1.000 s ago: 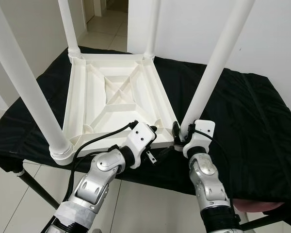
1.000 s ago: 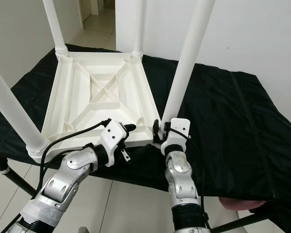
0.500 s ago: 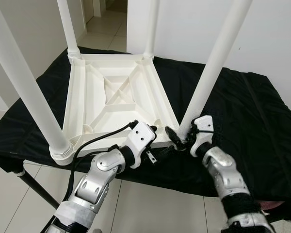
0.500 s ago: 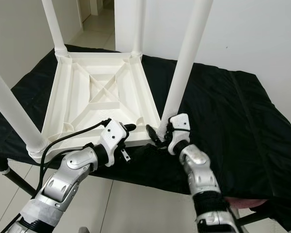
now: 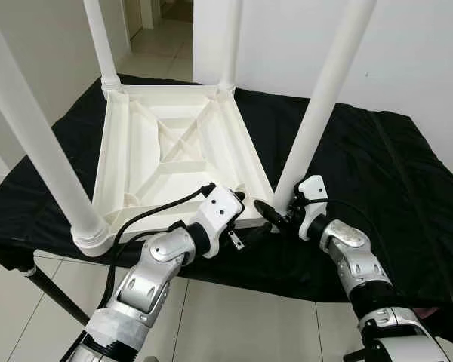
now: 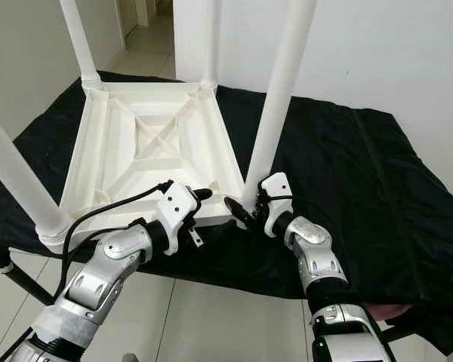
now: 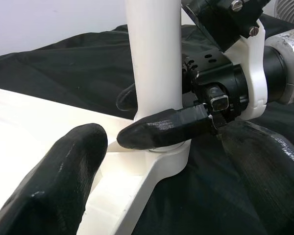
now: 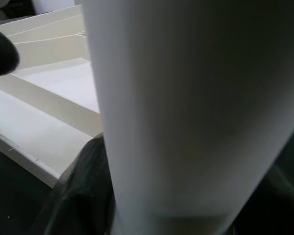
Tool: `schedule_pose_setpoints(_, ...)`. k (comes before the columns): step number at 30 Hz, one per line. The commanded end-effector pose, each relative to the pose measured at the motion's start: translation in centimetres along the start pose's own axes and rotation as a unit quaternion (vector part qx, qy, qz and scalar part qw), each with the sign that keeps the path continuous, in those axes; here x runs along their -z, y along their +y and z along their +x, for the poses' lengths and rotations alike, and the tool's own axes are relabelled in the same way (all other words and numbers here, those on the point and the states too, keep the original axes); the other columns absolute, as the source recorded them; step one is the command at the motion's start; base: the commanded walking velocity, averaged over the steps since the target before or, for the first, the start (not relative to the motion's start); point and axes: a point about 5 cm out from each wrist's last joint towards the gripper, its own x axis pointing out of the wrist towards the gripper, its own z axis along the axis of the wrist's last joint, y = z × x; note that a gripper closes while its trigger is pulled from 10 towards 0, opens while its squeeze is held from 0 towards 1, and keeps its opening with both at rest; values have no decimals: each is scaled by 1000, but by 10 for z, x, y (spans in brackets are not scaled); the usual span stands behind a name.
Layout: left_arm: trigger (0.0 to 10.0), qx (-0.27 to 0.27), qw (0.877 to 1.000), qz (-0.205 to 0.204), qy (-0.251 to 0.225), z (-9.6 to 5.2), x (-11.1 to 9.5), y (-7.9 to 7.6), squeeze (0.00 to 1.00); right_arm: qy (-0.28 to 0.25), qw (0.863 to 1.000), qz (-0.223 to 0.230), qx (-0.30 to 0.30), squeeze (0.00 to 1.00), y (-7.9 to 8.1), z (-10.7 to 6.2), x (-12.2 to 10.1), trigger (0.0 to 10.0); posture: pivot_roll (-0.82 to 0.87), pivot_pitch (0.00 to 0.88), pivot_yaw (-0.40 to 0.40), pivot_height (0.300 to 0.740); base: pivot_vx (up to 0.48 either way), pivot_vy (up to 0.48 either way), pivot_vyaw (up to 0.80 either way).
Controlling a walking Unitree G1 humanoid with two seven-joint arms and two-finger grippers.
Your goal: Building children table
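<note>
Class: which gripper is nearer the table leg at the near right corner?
Right. The right gripper wraps the leg at its base; the left gripper rests on the tabletop edge beside it.

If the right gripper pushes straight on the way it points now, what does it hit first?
The near-right table leg. The right gripper sits at its base, with one black finger across the leg by the socket, so it would most likely press straight into the leg, though depth is hard to judge.

No text, label, brand, number or sign can be read anywhere in these views.
</note>
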Motion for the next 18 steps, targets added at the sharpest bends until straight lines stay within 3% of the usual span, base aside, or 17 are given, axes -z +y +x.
schedule_pose_setpoints(1, 10000, -4, 1000, 0, 5, 0, 2, 2, 0, 18, 999, 12, -25, 0, 7, 2, 10, 0, -49, 0, -27, 740, 0, 0, 0)
schedule_pose_setpoints(9, 10000, -5, 1000, -2, 5, 0, 2, 2, 0, -6, 1000, 22, 19, 0, 0, -2, 8, 0, -52, 0, -28, 740, 0, 0, 0)
schedule_pose_setpoints(12, 10000, -5, 1000, -2, 5, 0, 2, 1, 0, -21, 997, 34, 69, 0, 1, -1, 7, 0, -50, 0, -30, 740, 0, 0, 0)
schedule_pose_setpoints(16, 10000, -6, 1000, -3, 5, 0, 2, 1, 0, -17, 992, 42, 119, 0, 16, 2, 12, 0, -51, 0, -29, 740, 0, 0, 0)
schedule_pose_setpoints(17, 10000, -5, 1000, -3, 5, -1, 2, 0, 0, 14, 980, 69, 188, 0, 24, 5, 18, 0, -52, 0, -31, 740, 0, 0, 0)
schedule_pose_setpoints(18, 10000, -5, 1000, -3, 5, -1, 2, 0, 0, 14, 980, 69, 188, 0, 24, 5, 18, 0, -52, 0, -31, 740, 0, 0, 0)
